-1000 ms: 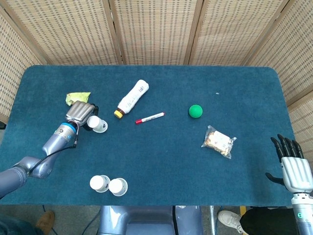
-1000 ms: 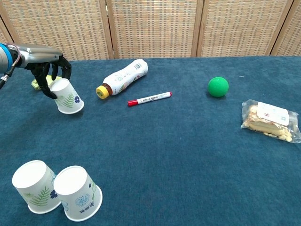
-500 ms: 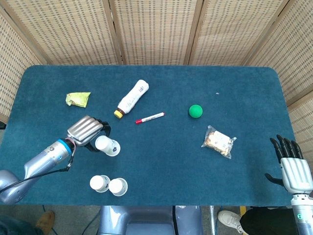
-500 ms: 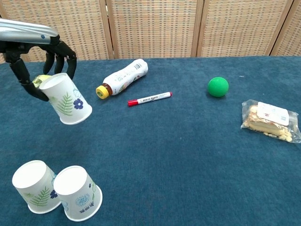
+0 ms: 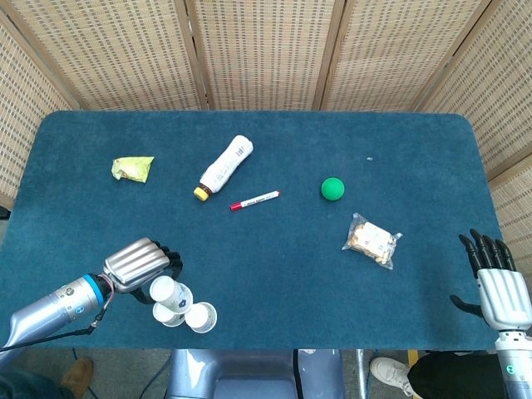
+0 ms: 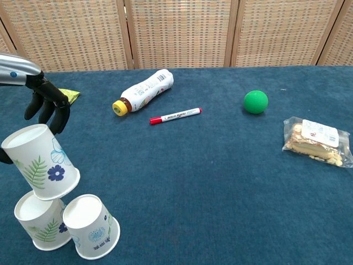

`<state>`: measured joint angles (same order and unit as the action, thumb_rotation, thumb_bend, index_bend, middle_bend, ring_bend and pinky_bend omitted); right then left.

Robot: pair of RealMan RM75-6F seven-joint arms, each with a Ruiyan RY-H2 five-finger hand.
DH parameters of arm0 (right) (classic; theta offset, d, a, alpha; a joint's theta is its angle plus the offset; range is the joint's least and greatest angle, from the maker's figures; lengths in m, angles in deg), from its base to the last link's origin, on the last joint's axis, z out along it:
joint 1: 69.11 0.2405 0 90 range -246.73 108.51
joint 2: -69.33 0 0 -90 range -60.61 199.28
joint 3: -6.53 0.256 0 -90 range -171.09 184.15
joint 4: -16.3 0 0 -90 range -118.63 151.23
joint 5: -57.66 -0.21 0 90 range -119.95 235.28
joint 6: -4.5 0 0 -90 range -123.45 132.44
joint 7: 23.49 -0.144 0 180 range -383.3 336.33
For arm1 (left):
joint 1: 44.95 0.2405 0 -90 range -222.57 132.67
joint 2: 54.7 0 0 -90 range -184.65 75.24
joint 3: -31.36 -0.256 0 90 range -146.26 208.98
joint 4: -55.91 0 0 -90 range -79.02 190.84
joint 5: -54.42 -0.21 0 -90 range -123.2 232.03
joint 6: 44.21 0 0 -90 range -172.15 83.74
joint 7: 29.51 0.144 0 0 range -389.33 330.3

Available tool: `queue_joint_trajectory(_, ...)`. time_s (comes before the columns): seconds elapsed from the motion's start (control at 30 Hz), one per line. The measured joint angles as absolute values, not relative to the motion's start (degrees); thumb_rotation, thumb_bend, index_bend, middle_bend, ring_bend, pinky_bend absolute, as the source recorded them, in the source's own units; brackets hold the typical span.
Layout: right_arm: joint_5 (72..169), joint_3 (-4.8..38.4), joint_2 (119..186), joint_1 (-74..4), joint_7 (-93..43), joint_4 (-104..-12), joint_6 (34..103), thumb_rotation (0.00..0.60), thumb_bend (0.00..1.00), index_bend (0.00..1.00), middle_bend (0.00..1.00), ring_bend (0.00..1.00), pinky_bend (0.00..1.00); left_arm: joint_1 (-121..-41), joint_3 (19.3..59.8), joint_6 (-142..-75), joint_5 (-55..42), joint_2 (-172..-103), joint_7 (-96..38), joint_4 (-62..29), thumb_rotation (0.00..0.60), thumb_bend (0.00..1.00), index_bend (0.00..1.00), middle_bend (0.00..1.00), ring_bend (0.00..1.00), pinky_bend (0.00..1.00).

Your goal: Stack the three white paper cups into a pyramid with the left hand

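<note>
Fingers (image 6: 48, 107) on the left hand (image 5: 137, 263) are wrapped around the back of the third paper cup (image 6: 39, 161), holding it upside down and a bit tilted. From the chest view it's held in the air above the two base cups, though leaning more over the left base cup (image 6: 37, 222) than the right base cup (image 6: 89, 226). It's not resting on both yet, just hanging in the grip.

Base cups are both upside down and touching each other at the near edge of the blue table (image 5: 274, 266), which makes sense: you need them tight together so the top one can bridge the seam.

My guess is this is the placing step. It looks like it needs to shift a bit toward the right cup and level out before letting go, otherwise it could slide off.

Right hand (image 5: 501, 287) is parked at the far right edge with nothing in it, fingers straight and spread.

Bottle (image 5: 225, 166), red marker (image 5: 254, 200), green ball (image 5: 332, 189), snack bag (image 5: 372, 240) and yellow-green wrapper (image 5: 132, 168) sit well clear.
</note>
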<state>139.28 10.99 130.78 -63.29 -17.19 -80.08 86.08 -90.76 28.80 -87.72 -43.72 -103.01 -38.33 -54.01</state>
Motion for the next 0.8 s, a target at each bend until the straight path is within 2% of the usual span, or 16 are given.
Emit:
queue_joint_trajectory(0.53, 139.66, 10.99, 130.41, -63.52, -17.66, -80.34, 86.57, 0.6, 0.0, 0.0, 0.0, 0.0, 0.0, -90.7, 28.05, -86.41, -44.4, -103.78, -31.73, -56.54, 0.6, 0.04, 0.62, 0.42, 0.45, 0.48)
queue_joint_trajectory(0.57, 139.7, 10.98, 130.39, -63.54, -17.68, -80.37, 86.59, 0.6, 0.0, 0.0, 0.0, 0.0, 0.0, -90.65, 28.1, -86.41, -44.36, -103.95, -30.92, -56.58, 0.6, 0.03, 0.6, 0.4, 0.43, 0.46)
queue_joint_trajectory(0.63, 139.74, 10.97, 130.36, -63.57, -17.71, -80.4, 86.64, 0.6, 0.0, 0.0, 0.0, 0.0, 0.0, -90.54, 28.16, -86.37, -44.2, -104.19, -29.47, -56.69, 0.6, 0.01, 0.47, 0.28, 0.32, 0.37)
queue_joint_trajectory(0.7, 139.81, 10.98, 130.31, -63.61, -17.8, -80.43, 86.76, 0.6, 0.0, 0.0, 0.0, 0.0, 0.0, -90.49, 28.11, -86.06, -44.07, -104.35, -27.84, -57.13, 0.6, 0.0, 0.25, 0.09, 0.12, 0.25)
queue_joint_trajectory(0.73, 139.8, 11.0, 130.27, -63.62, -17.82, -80.46, 86.78, 0.6, 0.0, 0.0, 0.0, 0.0, 0.0, -90.5, 28.08, -85.95, -44.07, -104.33, -27.49, -57.36, 0.6, 0.0, 0.17, 0.03, 0.06, 0.22)
queue_joint_trajectory(0.8, 139.75, 11.03, 130.2, -63.67, -17.94, -80.47, 86.82, 0.6, 0.0, 0.0, 0.0, 0.0, 0.0, -90.53, 27.98, -85.96, -44.17, -104.13, -27.94, -57.91, 0.6, 0.0, 0.1, 0.0, 0.01, 0.2)
